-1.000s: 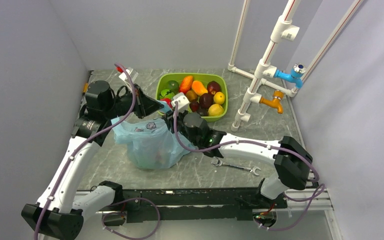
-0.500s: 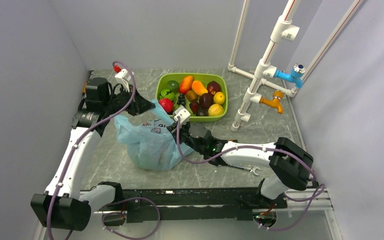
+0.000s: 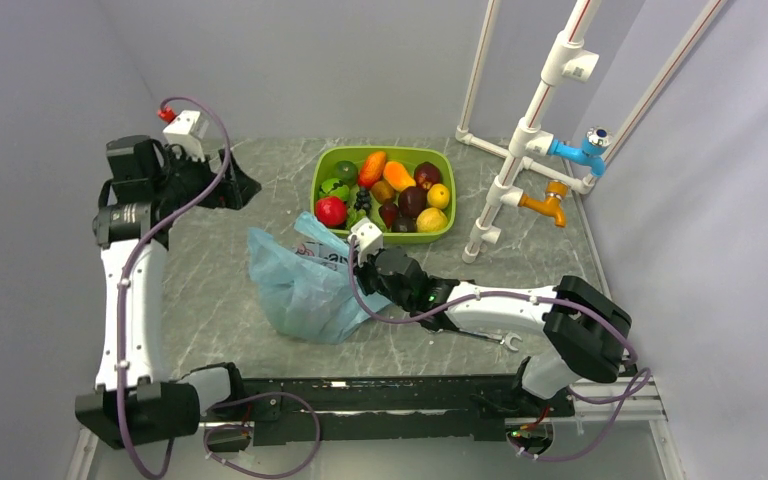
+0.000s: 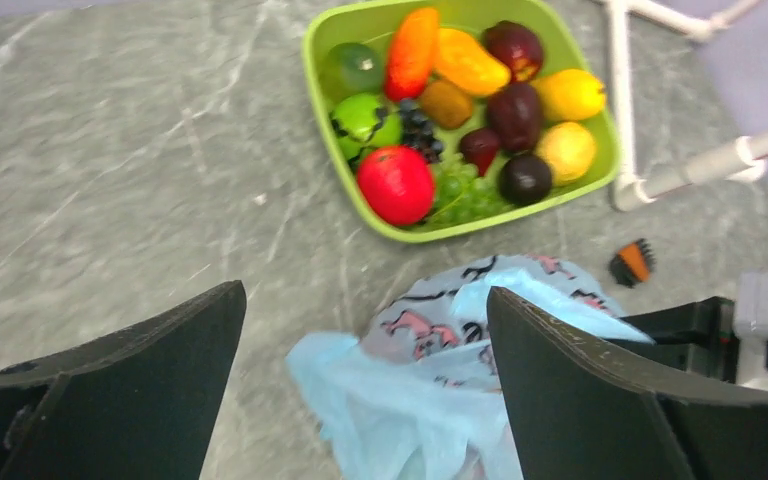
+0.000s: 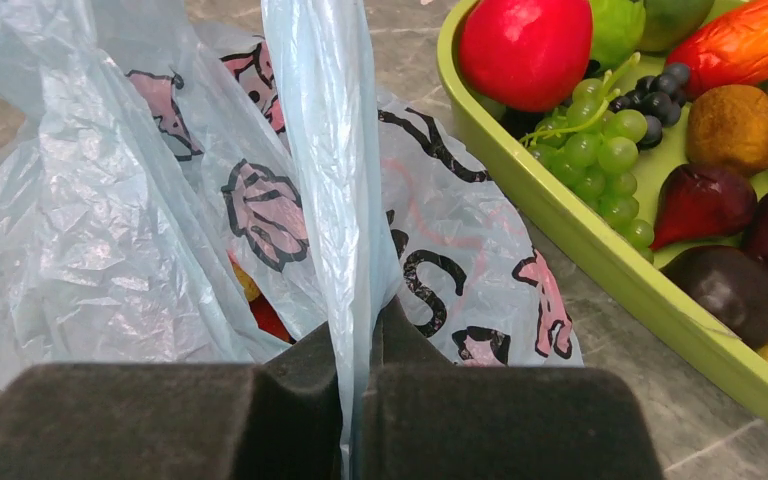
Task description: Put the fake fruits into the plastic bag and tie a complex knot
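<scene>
- where's the plastic bag [image 3: 300,290]?
- centre of the top view, slumped on the grey table [image 3: 210,280], just below and left of the lime-green tray [image 3: 380,152]
- who has hold of it?
- the right gripper [image 5: 355,345]: its fingers are pressed together on a narrow strip of the bag's blue film, which runs straight up the middle of the right wrist view
- and the left gripper [image 3: 232,186]?
- upper left of the top view, raised above the table and well apart from the bag, fingers spread wide with nothing between them
- the fake fruits [image 4: 447,100]?
- most lie in the tray at the top of the left wrist view (a red one sits at the tray's lower left edge, beside green grapes); something red and yellow shows through the bag's plastic low in the right wrist view
</scene>
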Motion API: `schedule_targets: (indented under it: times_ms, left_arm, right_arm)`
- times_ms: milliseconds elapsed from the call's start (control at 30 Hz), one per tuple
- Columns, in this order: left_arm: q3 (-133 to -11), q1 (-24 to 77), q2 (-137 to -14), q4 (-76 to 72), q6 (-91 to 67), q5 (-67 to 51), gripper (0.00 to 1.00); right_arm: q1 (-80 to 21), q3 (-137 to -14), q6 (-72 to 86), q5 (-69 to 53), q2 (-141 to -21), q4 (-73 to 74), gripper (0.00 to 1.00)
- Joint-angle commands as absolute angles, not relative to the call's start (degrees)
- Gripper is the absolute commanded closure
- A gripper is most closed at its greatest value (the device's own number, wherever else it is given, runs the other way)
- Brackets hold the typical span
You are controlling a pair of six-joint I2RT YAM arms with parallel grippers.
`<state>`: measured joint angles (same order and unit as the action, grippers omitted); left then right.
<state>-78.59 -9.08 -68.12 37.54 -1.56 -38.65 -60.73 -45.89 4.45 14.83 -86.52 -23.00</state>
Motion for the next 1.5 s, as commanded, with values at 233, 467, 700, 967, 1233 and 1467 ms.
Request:
schedule_targets:
  times_ms: [233,467,700,967,1233,1467]
  left_arm:
    - [-73.74,-12.37,-69.81,49.53,-5.53,-28.59,0.01]
    - [-70.84,-12.33,-75.52,49.17,-11.87,-30.32,0.02]
    - [-68.47,-11.87,-79.69,46.5,-14.76,-38.69,0.17]
    - [-71.69,-11.4,-79.49,46.47,-7.95,-53.74,0.96]
    - [-66.76,-11.6,-51.01,38.29,24.72,-66.71,1.0]
    - [-63.23,-10.76,-48.05,44.99,36.79,-68.6,1.0]
  right_arm:
    - [-60.4,-45.47,2.64,16.86,-84.26,-23.41,1.0]
    - [-60.46,-45.43,1.58,17.4,-83.99,-24.42,1.0]
    - [-60.47,-45.35,0.72,16.6,-84.03,-24.65,1.0]
    - [-60.25,-46.03,1.01,15.2,-84.98,-24.1,1.0]
    - [-54.64,-53.05,8.16,4.66,-90.06,-12.25,1.0]
    - [-54.29,-55.72,6.69,-1.96,-88.34,-8.64,0.92]
